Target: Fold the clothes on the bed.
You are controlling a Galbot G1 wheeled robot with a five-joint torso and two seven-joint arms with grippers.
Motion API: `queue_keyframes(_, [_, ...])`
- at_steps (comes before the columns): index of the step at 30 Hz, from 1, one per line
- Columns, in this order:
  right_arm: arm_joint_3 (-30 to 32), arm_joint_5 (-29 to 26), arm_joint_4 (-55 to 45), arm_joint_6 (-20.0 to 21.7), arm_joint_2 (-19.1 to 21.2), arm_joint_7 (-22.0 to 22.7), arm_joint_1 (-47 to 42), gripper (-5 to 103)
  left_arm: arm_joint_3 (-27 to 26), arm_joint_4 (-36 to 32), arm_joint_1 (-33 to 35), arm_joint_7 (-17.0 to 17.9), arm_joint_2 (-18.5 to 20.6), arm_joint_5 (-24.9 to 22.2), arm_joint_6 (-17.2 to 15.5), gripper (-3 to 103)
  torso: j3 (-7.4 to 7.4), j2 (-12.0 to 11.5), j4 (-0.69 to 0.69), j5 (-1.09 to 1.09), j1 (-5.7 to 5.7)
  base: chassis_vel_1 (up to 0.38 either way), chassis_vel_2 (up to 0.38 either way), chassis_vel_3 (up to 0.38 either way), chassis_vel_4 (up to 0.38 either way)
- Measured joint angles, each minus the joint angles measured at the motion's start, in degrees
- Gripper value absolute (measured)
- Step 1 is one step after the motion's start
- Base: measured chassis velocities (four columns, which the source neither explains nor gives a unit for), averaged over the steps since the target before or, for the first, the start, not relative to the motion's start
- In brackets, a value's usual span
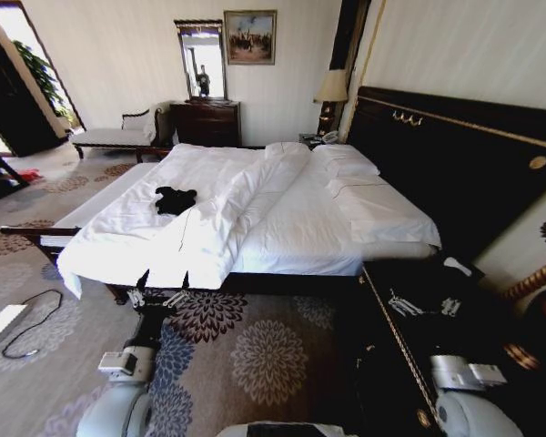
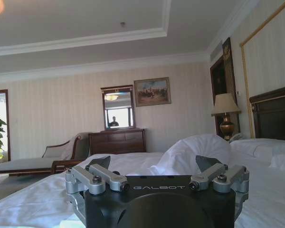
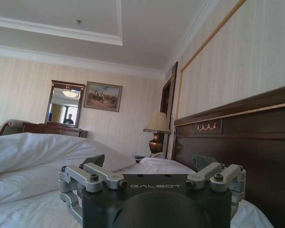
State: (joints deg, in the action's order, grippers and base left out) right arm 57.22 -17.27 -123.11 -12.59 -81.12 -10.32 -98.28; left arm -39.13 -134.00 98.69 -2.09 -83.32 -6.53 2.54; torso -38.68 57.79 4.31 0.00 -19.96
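Note:
The clothes are a black T-shirt [image 1: 175,199] lying crumpled on the near-left part of the bed [image 1: 300,228], on top of the white duvet. My left gripper [image 1: 162,289] is low at the bed's near edge, just short of the overhanging duvet and well short of the shirt. In the left wrist view the left gripper [image 2: 153,164] is open, looking across the white bedding. My right gripper [image 1: 428,296] hovers over the dark cabinet beside the bed, near the headboard [image 1: 455,155]. It stands open in the right wrist view [image 3: 149,161], with nothing between its fingers.
Pillows [image 1: 346,162] lie by the headboard. A dark bedside cabinet [image 1: 391,355] stands at the right. A pale chaise [image 1: 118,137], a dresser with mirror [image 1: 206,123] and a lamp [image 1: 331,89] line the far wall. A cable and a white block [image 1: 18,326] lie on the carpet at left.

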Motion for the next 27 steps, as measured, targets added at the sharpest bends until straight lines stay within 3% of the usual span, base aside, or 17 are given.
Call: queue_keyframes(27, [0.01, -0.29, 1.33, 0.07, -0.34, 0.19, 1.00, 100, 1.64, 0.69, 0.20, -0.07, -0.58, 1.58, 0.46, 100, 0.00, 0.00, 0.00, 0.00, 0.00, -0.146, 0.149, 0.151, -0.144])
